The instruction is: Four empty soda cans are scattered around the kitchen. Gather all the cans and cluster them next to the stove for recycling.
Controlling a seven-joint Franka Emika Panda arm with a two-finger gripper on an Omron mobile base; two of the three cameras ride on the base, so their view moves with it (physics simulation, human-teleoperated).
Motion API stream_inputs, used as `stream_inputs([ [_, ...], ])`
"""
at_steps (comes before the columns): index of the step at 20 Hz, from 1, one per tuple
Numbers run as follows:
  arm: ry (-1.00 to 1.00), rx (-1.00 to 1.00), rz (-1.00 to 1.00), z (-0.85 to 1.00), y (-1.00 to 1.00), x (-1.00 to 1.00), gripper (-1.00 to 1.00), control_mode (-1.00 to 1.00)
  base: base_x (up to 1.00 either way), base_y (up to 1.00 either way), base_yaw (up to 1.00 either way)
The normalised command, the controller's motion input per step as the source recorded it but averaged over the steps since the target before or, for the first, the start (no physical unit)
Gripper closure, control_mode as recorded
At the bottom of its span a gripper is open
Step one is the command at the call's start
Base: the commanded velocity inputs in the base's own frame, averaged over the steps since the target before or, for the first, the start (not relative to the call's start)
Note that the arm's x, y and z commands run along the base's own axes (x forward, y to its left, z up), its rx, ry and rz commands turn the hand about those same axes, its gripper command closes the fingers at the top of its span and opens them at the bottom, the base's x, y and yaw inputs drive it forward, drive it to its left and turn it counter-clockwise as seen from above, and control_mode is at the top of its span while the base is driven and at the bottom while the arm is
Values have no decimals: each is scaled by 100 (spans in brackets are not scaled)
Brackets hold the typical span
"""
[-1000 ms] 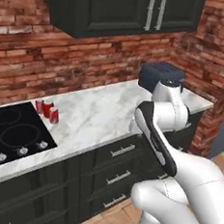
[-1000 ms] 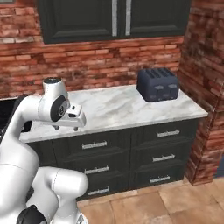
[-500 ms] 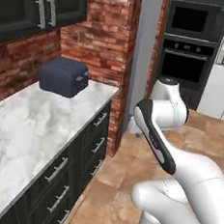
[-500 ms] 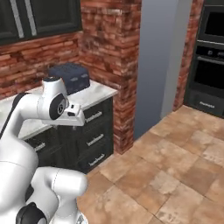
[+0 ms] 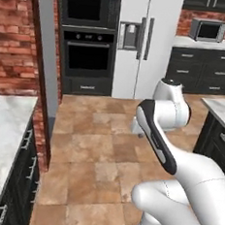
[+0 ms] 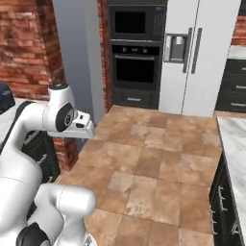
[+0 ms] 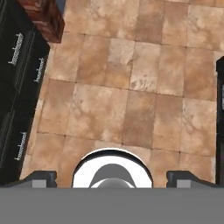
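Carrying nothing, white arm tucked for transit.
Hand spread, empty, pointing down at brown tiled floor.

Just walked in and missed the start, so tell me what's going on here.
The Franka arm is folded in over its base, out on the open tiled floor of the kitchen. Its gripper points down at the tiles with the fingers wide apart and nothing between them. Ahead of the base stand the black wall oven and the white refrigerator, with a grey microwave on the far counter. A marble counter lies to the left.
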Motion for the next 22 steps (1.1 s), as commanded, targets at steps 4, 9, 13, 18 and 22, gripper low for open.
stream_inputs([
  [4, 0, 0, 0, 0, 0, 0, -100, 100, 87, 3, -50],
  [9, 0, 0, 0, 0, 0, 0, -100, 100, 100, 38, -19],
  [13, 0, 0, 0, 0, 0, 0, -100, 100, 100, 51, -3],
  [18, 0, 0, 0, 0, 0, 0, -100, 100, 100, 23, -1],
  [22, 0, 0, 0, 0, 0, 0, -100, 100, 100, 0, -7],
])
